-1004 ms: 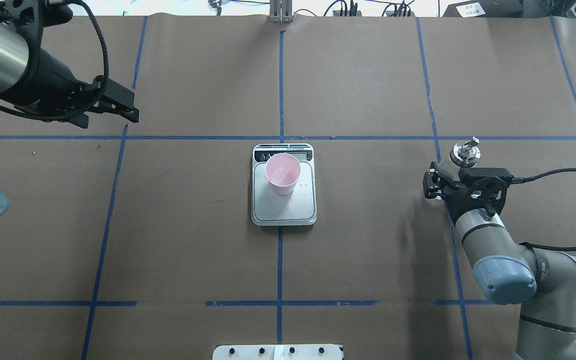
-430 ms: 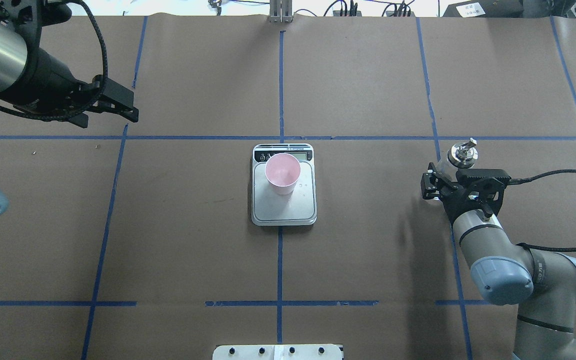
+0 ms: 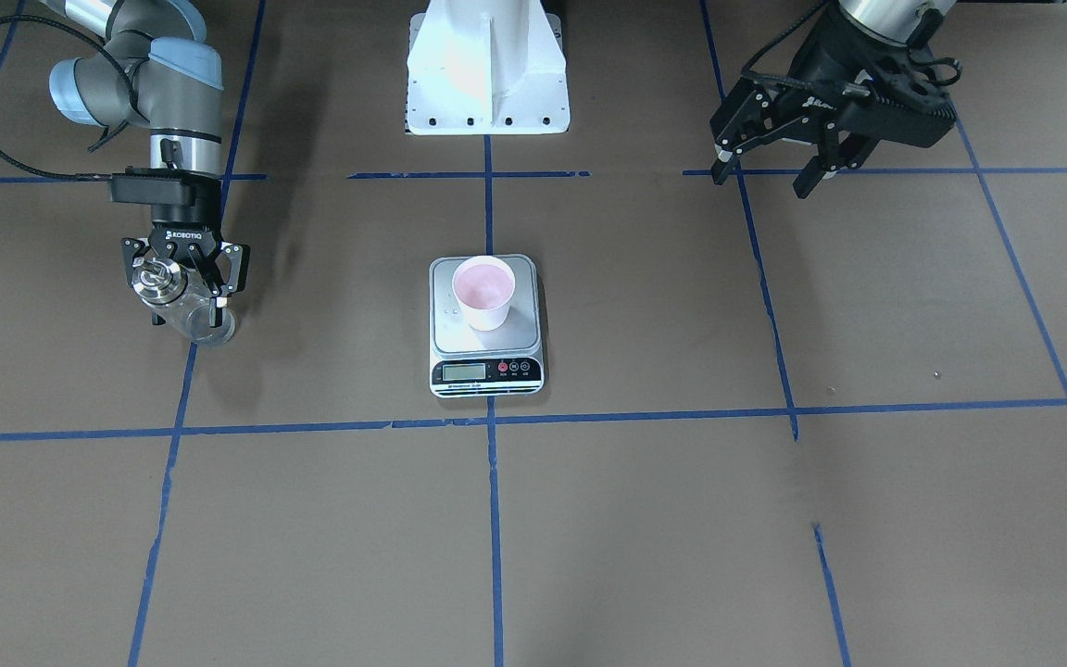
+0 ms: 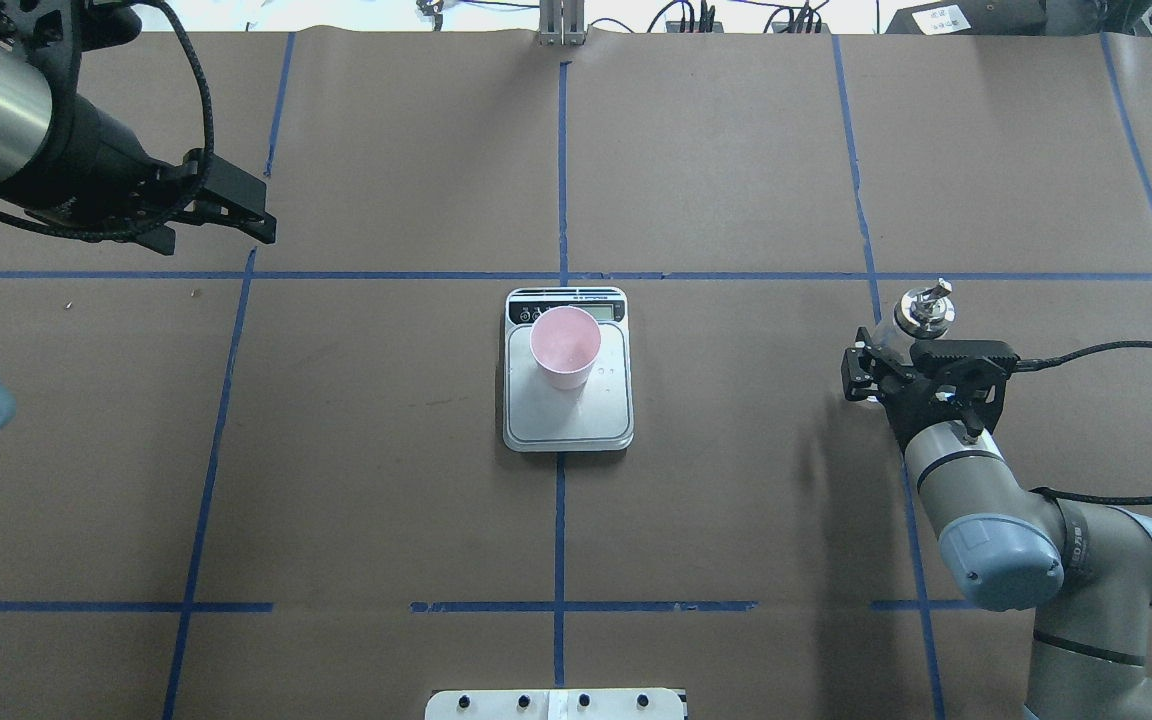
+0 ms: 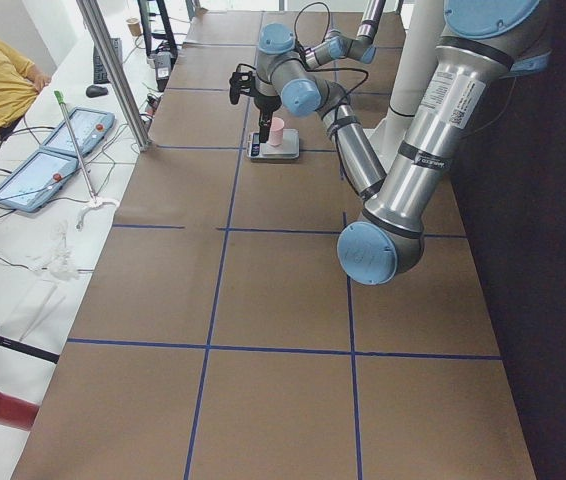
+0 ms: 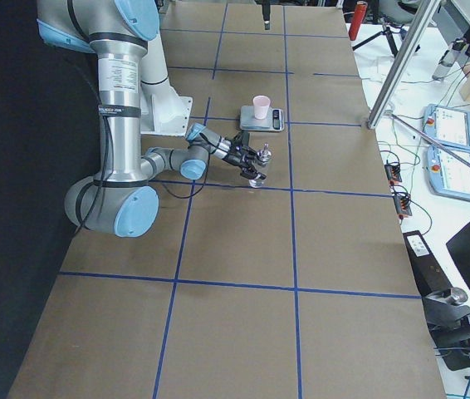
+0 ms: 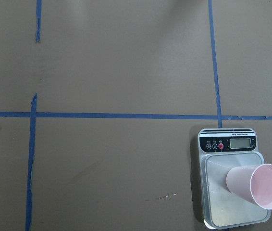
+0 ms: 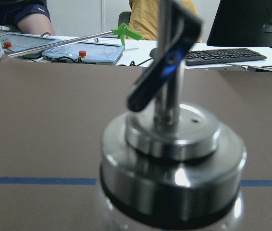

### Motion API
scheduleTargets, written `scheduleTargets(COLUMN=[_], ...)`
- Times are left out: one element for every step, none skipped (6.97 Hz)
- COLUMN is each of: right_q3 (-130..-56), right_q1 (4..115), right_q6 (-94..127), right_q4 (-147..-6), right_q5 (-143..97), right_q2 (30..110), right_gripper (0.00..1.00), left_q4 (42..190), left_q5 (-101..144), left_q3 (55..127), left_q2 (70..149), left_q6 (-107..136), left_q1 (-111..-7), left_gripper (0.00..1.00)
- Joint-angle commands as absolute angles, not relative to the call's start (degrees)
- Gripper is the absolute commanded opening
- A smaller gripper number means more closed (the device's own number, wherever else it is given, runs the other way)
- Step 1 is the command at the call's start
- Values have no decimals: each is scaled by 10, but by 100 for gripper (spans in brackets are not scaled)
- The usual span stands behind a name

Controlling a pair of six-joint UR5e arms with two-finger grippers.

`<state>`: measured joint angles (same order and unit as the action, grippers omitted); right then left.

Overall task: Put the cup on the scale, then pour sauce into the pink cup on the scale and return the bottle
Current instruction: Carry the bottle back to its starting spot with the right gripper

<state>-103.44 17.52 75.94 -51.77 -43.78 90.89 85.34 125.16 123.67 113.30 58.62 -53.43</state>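
Overhead view. Upper left: left gripper [image 4: 221, 238], fingers spread, holding nothing. Centre: cup [image 4: 565, 345] upright on scale [image 4: 568, 425], toward its display end. Right: right gripper [image 4: 904, 356] pinching bottle [image 4: 924, 310] by the glass body, silver spout up, well apart from scale.

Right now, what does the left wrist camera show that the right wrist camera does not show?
Only the left wrist view shows the scale, with the pink cup standing on its platform, seen from above. Only the right wrist view shows the bottle, its silver pour-spout cap very near and blurred, and a keyboard beyond the table's far edge. Both views show the brown table and blue tape lines.
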Motion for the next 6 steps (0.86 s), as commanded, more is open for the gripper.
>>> scheduleTargets(right_q3=[-1034,-1034,-1033,-1032,-1031,-1031], right_q1=[174,174,173,173,172,171], right_q6=[759,759,759,760,759,759], right_q4=[-519,-519,-519,-519,-519,-519], right_q5=[-439,-439,-439,-439,-438,-439], right_q2=[906,906,906,906,904,903], right_gripper=[0,0,0,23,99,100], left_q4=[853,842,839,839,839,839], left_q5=[1252,1252,1252,1252,1252,1252], left_q3=[1240,1242,1245,1245,1246,1246], left_q2=[1133,1135,1136,1136,1136,1136], left_q6=[587,587,586,587,587,586], left_q1=[-534,-534,-533,-534,-534,-534], left_gripper=[100,100,100,100,100,100])
